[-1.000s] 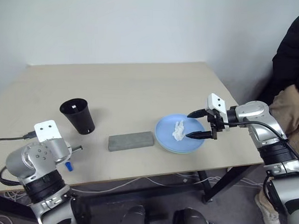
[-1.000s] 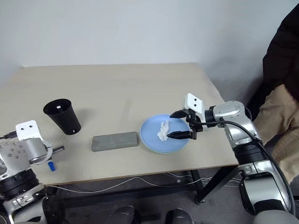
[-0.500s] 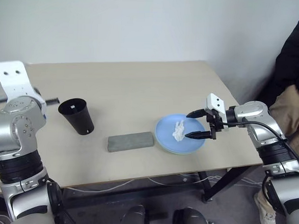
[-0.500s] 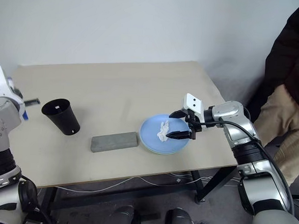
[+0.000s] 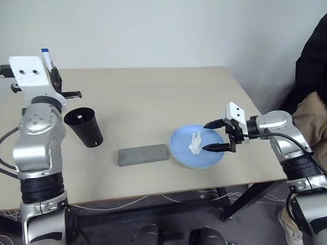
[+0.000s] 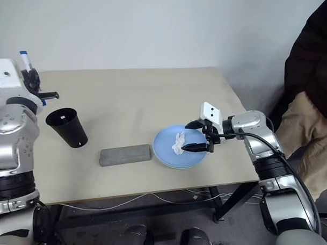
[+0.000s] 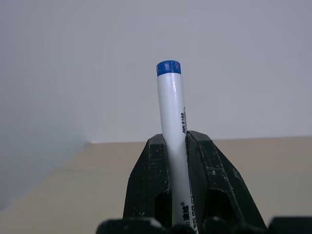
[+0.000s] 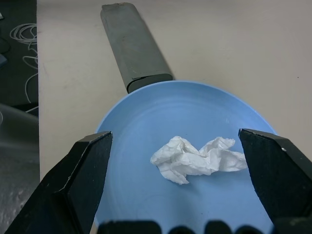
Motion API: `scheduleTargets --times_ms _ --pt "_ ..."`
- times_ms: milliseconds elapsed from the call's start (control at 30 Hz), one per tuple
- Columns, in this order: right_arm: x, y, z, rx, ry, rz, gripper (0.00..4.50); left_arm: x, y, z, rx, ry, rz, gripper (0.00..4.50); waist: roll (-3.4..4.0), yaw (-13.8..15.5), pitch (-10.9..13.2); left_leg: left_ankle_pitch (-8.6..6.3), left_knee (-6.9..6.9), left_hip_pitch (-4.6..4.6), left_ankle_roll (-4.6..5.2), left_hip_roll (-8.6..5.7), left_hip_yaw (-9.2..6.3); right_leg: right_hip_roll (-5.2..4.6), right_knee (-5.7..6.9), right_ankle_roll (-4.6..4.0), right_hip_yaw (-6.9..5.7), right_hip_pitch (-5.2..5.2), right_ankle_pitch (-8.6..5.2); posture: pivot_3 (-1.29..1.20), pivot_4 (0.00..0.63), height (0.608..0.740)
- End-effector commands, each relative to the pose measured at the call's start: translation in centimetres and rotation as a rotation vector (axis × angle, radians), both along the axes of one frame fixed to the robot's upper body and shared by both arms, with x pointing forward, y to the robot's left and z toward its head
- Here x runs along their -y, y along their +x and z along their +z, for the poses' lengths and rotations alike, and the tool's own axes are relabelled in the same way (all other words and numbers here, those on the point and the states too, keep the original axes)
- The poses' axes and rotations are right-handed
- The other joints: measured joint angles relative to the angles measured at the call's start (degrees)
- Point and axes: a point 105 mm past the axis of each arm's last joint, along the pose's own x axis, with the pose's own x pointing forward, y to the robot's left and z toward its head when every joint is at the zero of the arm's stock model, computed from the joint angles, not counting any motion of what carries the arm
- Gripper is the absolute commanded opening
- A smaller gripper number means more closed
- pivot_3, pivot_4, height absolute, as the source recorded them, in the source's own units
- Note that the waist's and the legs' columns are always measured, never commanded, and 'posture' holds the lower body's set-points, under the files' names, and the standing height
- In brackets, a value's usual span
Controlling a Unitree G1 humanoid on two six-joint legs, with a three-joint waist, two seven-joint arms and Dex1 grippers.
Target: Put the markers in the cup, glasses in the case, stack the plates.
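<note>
blue-capped marker point(image 7: 171, 136) upright, clamped in left pincer point(image 7: 175, 161); right pincer point(image 8: 180, 170) wide open, empty, over tissue point(image 8: 197, 158)

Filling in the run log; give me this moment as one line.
left gripper: shut on blue-capped marker, above cup | right gripper: open over tissue on blue plate | case: closed

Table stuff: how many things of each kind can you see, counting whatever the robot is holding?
Marker: 1, held in the left end effector
Cup: 1
Case: 1
Plates: 2, stacked, blue over green
Tissue: 1
Total: 6
</note>
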Motion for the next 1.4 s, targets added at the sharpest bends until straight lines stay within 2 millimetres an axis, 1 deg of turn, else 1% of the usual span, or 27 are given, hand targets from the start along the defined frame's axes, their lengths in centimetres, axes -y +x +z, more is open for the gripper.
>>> scheduleTargets --times_ms 33,100,167,233,333,433,533,667,967,1100,1167,1200,1267,1400 --pt "-0.6 0.1 1.8 0.063 0.023 0.021 4.5 0.6 0.1 1.1 0.06 0.052 -0.016 0.11 0.0 0.0 0.0 0.0 0.0 0.0 0.0 0.0 0.0 0.0 0.0 0.0 -0.01 0.0 0.0 0.0 0.0 0.701" --pt "-0.6 0.2 1.8 0.064 0.025 0.022 4.5 0.8 0.5 0.8 0.071 0.06 -0.027 0.11 0.0 0.01 0.0 0.0 0.01 0.0 0.0 0.0 0.0 0.0 0.0 0.0 -0.02 0.01 0.0 0.0 0.0 0.701" --pt "-0.7 0.2 1.8 0.065 0.025 0.022 4.5 0.8 0.6 0.9 0.116 0.09 -0.019 0.11 0.0 0.0 0.0 0.0 0.02 0.0 0.01 0.0 0.0 -0.01 0.0 0.0 -0.02 0.02 0.0 0.0 0.0 0.701" --pt "-0.7 0.2 1.9 0.066 0.027 0.021 4.5 0.7 1.0 0.4 0.119 0.091 -0.017 0.11 0.0 0.0 0.0 0.0 0.02 0.0 0.01 0.01 0.0 0.0 0.0 0.0 -0.02 0.02 0.0 0.0 0.0 0.701" --pt "-0.6 0.2 1.9 0.067 0.028 0.018 4.5 1.0 1.7 -0.9 0.099 0.092 -0.037 0.11 0.0 0.01 0.0 0.0 0.02 0.0 0.01 0.01 0.0 0.0 0.01 0.0 -0.03 0.02 0.0 0.0 0.0 0.701" --pt "-0.6 0.2 1.9 0.067 0.029 0.016 4.5 1.2 2.0 -1.7 0.09 0.104 -0.049 0.11 -0.01 0.01 0.0 0.0 0.04 -0.01 0.02 0.0 -0.01 -0.02 0.02 0.0 -0.05 0.03 0.0 0.0 0.0 0.701" --pt "-0.6 0.2 1.9 0.067 0.03 0.015 4.5 1.3 2.4 -3.1 0.074 0.11 -0.067 0.11 0.0 -0.01 0.0 -0.01 0.05 -0.01 0.03 0.0 0.0 -0.02 0.02 0.01 -0.03 0.02 0.0 0.0 0.0 0.701" --pt "-0.6 0.2 1.9 0.068 0.031 0.014 4.5 1.3 2.6 -4.2 0.065 0.103 -0.073 0.11 -0.01 -0.01 0.0 0.0 0.05 0.0 0.03 0.02 -0.01 0.0 0.04 0.01 -0.05 0.01 0.01 0.0 0.0 0.701" --pt "-0.7 0.3 2.0 0.07 0.033 0.014 4.5 1.3 2.9 -5.8 0.034 0.08 -0.081 0.11 -0.01 -0.01 -0.01 -0.01 0.09 -0.01 0.03 0.01 -0.02 -0.03 0.04 0.01 -0.06 0.03 0.01 0.0 0.0 0.701" --pt "-0.7 0.3 2.0 0.071 0.034 0.014 4.5 1.3 2.9 -6.2 0.018 0.071 -0.082 0.11 -0.01 -0.01 -0.01 -0.01 0.09 -0.01 0.03 0.03 -0.03 -0.01 0.06 0.01 -0.06 0.02 0.01 0.0 0.0 0.701" --pt "-0.8 0.3 2.0 0.071 0.034 0.014 4.5 1.4 2.9 -6.4 0.011 0.067 -0.085 0.83 -0.01 0.0 -0.01 -0.01 0.09 -0.01 0.03 0.03 -0.03 -0.01 0.07 0.01 -0.07 0.02 0.01 0.0 0.0 0.701" --pt "-0.8 0.3 2.0 0.071 0.034 0.014 4.5 1.5 3.0 -6.4 0.008 0.065 -0.087 1.03 -0.01 0.01 -0.01 -0.01 0.1 -0.01 0.03 0.03 -0.03 -0.01 0.08 0.01 -0.07 0.03 0.01 0.0 0.0 0.701" --pt "-0.8 0.3 2.0 0.071 0.035 0.014 4.5 1.6 3.0 -6.5 0.003 0.06 -0.092 1.68 -0.01 0.0 -0.01 -0.01 0.13 -0.01 0.03 0.03 -0.03 -0.02 0.08 0.01 -0.08 0.04 0.01 0.0 0.0 0.701" --pt "-0.8 0.3 2.0 0.071 0.036 0.014 4.5 1.6 3.0 -6.8 -0.011 0.043 -0.093 3.07 0.0 0.0 -0.01 -0.01 0.14 0.0 0.03 0.03 -0.04 -0.02 0.09 0.01 -0.07 0.05 0.01 0.0 0.0 0.701"
